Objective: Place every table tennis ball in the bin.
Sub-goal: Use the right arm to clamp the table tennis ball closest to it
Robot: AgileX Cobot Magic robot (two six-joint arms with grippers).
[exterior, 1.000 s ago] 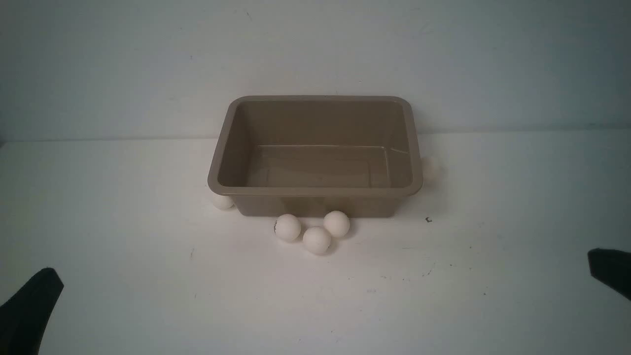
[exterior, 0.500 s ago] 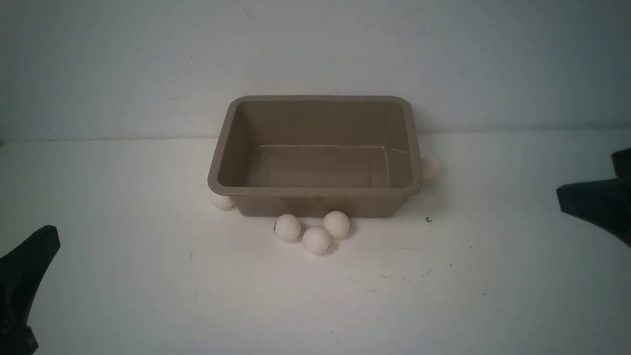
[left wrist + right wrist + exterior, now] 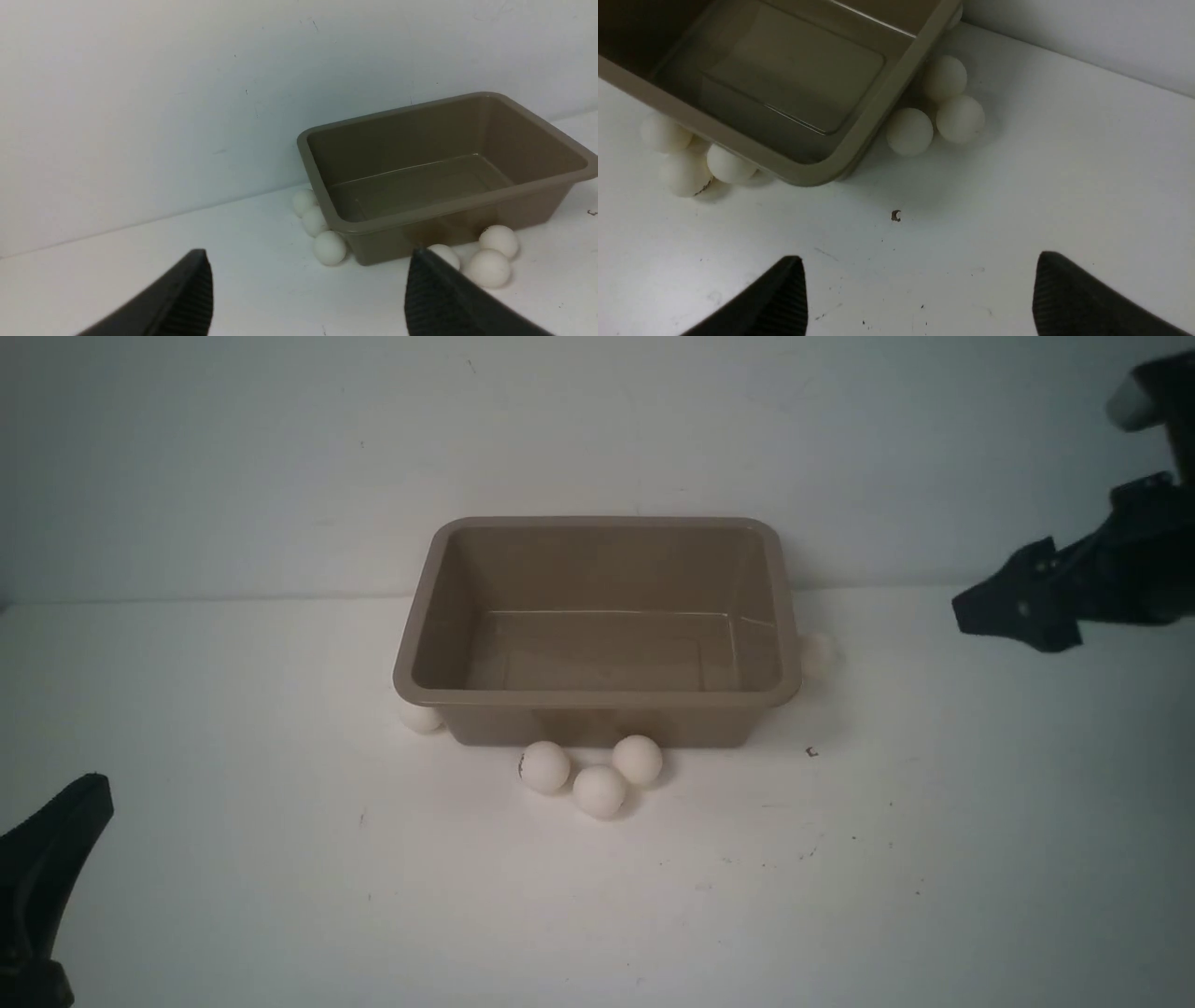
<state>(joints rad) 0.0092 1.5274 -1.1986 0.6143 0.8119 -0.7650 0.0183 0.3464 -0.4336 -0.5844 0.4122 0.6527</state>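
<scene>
The taupe bin [image 3: 597,698] stands empty at the middle of the table near the back wall. Three table tennis balls [image 3: 599,791] cluster at its front wall, and one of them [image 3: 544,766] carries a dark mark. Another ball [image 3: 420,717] peeks out at the bin's front left corner, and one [image 3: 817,653] at its right side. The left wrist view shows three balls [image 3: 330,248] along the bin's left side. My left gripper [image 3: 308,260] is open and empty, low at the near left. My right gripper [image 3: 1013,602] hangs open and empty, high to the right of the bin.
The white wall [image 3: 597,429] rises right behind the bin. A small dark speck [image 3: 811,751] lies on the white table [image 3: 280,896] near the bin's front right corner. In the right wrist view three balls [image 3: 960,118] lie against the bin's right side.
My right gripper has come down a little and moved back and inward, to the right of the bin. My left gripper rose slightly, then held. The balls have not moved.
</scene>
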